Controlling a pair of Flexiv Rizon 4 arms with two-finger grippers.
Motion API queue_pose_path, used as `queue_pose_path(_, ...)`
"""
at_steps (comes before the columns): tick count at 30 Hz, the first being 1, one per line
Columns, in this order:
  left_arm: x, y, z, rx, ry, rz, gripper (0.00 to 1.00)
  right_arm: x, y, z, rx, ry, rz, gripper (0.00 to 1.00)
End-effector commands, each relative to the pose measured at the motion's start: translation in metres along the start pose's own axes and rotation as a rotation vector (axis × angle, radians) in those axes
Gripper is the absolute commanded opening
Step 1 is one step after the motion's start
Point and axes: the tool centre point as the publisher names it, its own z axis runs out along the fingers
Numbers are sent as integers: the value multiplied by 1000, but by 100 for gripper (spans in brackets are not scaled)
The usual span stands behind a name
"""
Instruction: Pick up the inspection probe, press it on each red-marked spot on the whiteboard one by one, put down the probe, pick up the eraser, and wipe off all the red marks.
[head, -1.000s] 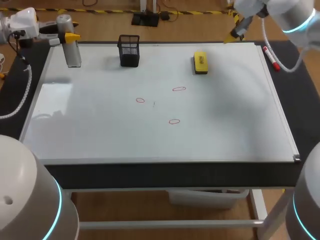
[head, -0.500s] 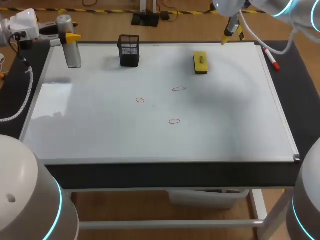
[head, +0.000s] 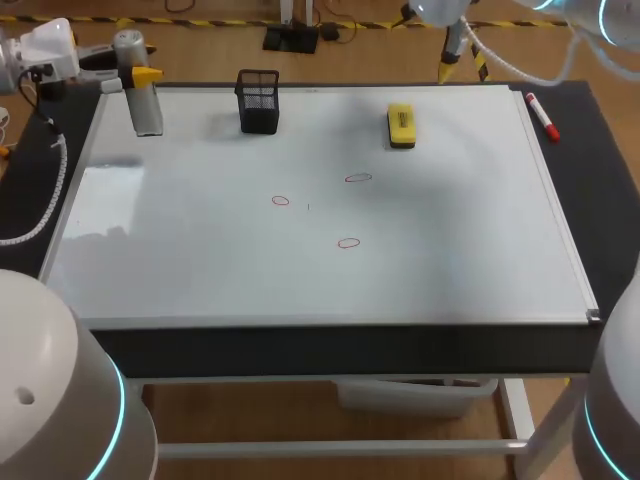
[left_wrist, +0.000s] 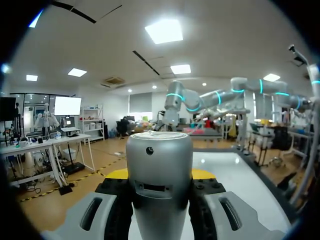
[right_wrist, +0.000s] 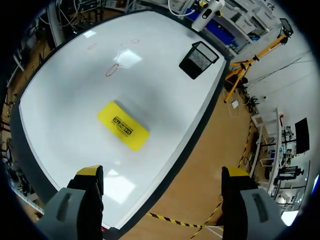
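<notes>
Probe (left_wrist: 159, 150) in left gripper (left_wrist: 160, 175); eraser (head: 401, 126) untouched

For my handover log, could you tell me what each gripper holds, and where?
The left gripper grips the silver probe around its upper body; the right gripper is open and empty.

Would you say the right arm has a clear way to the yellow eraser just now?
Probably yes: its open jaws hang by the far edge, the eraser lies ahead on bare whiteboard, and the mesh holder stands well aside.
</notes>
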Motion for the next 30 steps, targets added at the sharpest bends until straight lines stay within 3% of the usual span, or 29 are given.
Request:
queue_pose_path(1, 2, -1, 0, -1, -5, 3, 0, 1, 5, -8, 12, 50, -1, 100)
queue_pose_path(16, 2, -1, 0, -1, -5, 3, 0, 1, 5, -8, 12, 50, -1, 100)
queue_pose_path(25, 2, -1, 0, -1, -5, 3, 0, 13, 18, 16, 15, 191, -235, 100)
queue_pose_path(30, 2, -1, 0, -1, -5, 3, 0, 25, 29, 29, 18, 223, -345, 100)
